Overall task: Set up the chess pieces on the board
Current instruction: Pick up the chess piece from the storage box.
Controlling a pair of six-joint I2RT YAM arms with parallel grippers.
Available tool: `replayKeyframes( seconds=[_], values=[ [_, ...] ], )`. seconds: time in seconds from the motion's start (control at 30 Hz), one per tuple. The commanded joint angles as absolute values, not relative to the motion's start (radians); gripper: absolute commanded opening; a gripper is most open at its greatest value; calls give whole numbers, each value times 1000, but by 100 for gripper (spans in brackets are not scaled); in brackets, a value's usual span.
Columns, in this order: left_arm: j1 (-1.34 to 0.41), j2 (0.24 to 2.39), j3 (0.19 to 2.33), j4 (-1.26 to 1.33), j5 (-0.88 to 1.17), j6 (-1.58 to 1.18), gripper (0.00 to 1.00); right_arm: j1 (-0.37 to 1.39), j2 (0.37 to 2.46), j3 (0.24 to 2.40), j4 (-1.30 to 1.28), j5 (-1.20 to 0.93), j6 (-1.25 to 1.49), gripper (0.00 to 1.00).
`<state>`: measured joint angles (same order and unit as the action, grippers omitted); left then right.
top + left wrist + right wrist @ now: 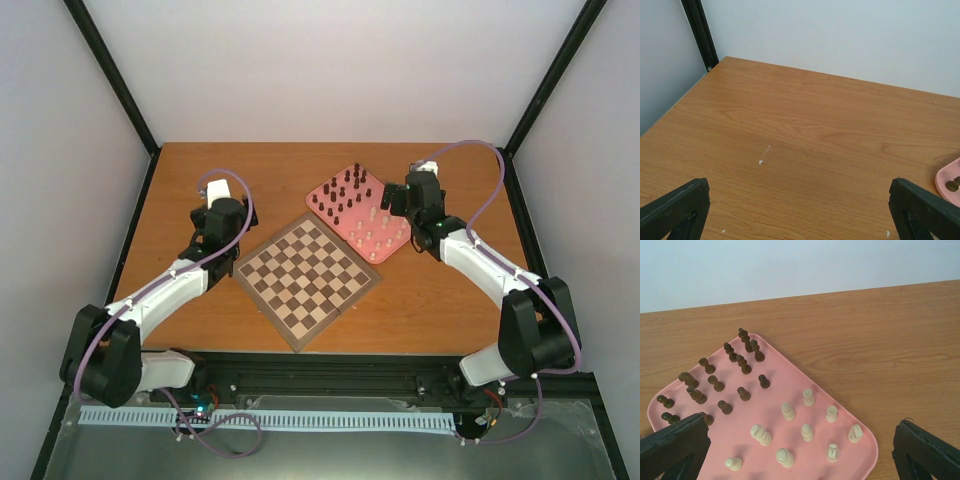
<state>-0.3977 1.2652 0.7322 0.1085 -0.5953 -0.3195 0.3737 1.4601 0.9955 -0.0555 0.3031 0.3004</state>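
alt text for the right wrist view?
A pink tray on a wooden table holds dark chess pieces at its far left and cream chess pieces nearer, at right. The open, empty right gripper frames the bottom corners.

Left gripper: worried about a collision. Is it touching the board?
Apart. Left wrist view: the left gripper frames only bare table; top view shows the board clear to its right.

top: overhead, whole table (420, 300) | wrists: low, close, facing wall (840, 35) | shared: tray (785, 385)
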Motion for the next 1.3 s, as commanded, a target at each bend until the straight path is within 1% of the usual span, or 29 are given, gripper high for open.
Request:
replayKeyframes(
  seconds=[0.0,0.33,0.4,0.47,0.5,0.57,0.6,0.67,0.7,0.73,0.83,0.87,1.07,1.13,1.2,1.27],
  values=[
    [-406,1276,774,108,-613,-326,100,374,1441,997,-49,331,307,100],
    [-405,1283,783,96,-637,-329,100,374,1465,1046,-65,397,305,100],
    [-405,1286,786,96,-639,-327,100,374,1495,1084,-80,400,290,99],
    [-406,1293,790,93,-638,-329,100,374,1553,1154,-122,390,278,97],
    [-406,1294,792,88,-640,-330,100,374,1582,1183,-147,376,272,95],
    [-405,1293,792,87,-647,-331,100,374,1631,1216,-160,350,275,89],
    [-405,1294,792,85,-654,-330,100,374,1654,1222,-155,337,273,80],
    [-406,1295,793,81,-667,-329,100,374,1705,1248,-161,323,275,58],
    [-406,1297,795,79,-671,-329,100,374,1729,1269,-176,324,276,50],
    [-405,1298,798,77,-673,-330,100,374,1756,1288,-191,333,275,48],
    [-405,1306,801,75,-671,-330,100,374,1840,1353,-252,360,270,40],
    [-406,1309,802,74,-673,-330,100,374,1862,1372,-270,360,269,40],
    [-405,1322,809,68,-692,-333,100,374,1927,1394,-298,343,270,40],
    [-405,1324,809,67,-693,-335,100,374,1930,1391,-305,342,272,39],
    [-405,1330,812,67,-699,-336,100,374,1925,1378,-308,325,271,37],
    [-405,1335,817,63,-705,-335,100,374,1911,1354,-303,308,271,37]
  ],
)
